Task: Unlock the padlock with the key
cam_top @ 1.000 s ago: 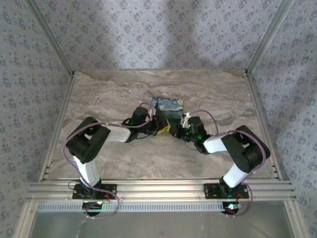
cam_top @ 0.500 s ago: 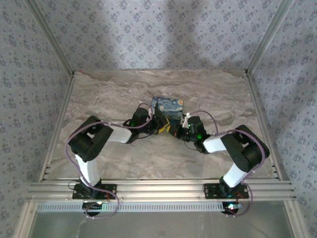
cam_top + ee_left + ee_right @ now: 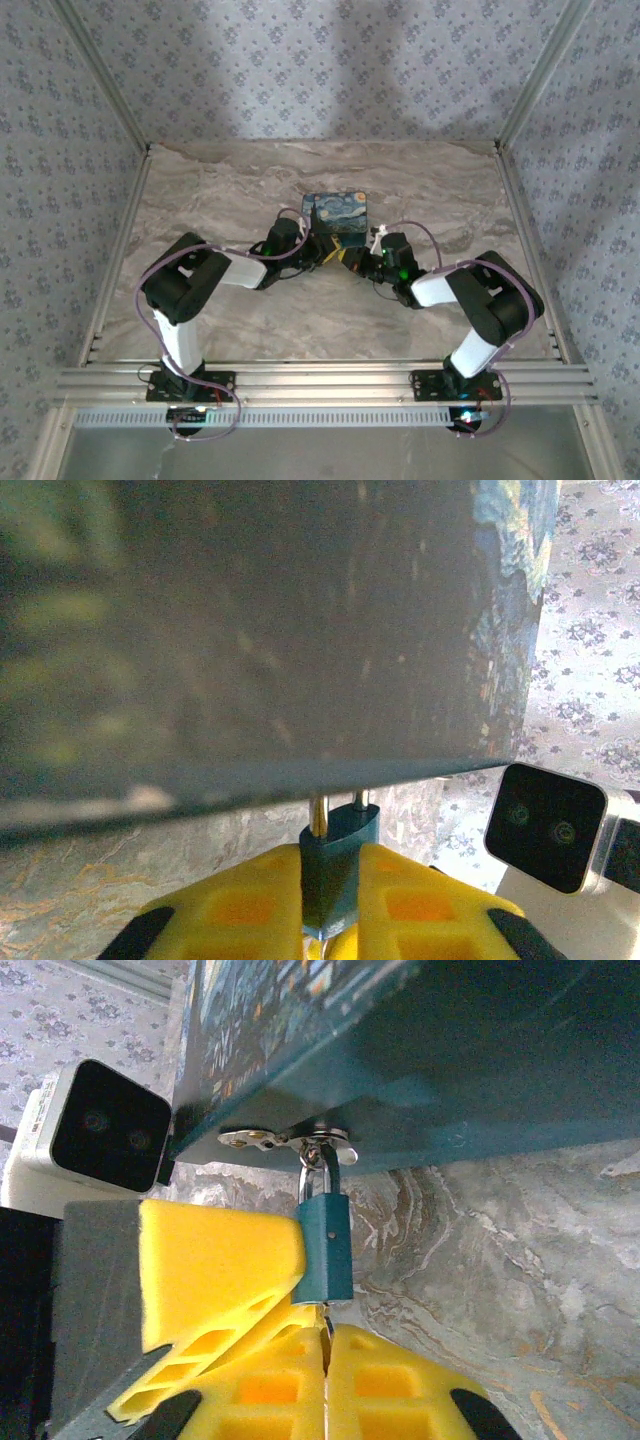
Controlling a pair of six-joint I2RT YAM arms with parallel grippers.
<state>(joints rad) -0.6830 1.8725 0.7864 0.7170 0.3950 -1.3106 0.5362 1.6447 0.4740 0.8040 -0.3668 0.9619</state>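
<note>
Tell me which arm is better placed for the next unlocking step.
Right, probably. The right gripper is shut on a thin piece, apparently the key, under the padlock. The left gripper clamps the padlock body, steadying it.

The left arm [image 3: 180,288] and the right arm [image 3: 493,302] have black joints and white links, and thin lilac cables [image 3: 430,238] loop along them. The left gripper [image 3: 330,865] and the right gripper [image 3: 325,1340] carry bright yellow fingers [image 3: 230,905] with moulded hollow cells.
</note>
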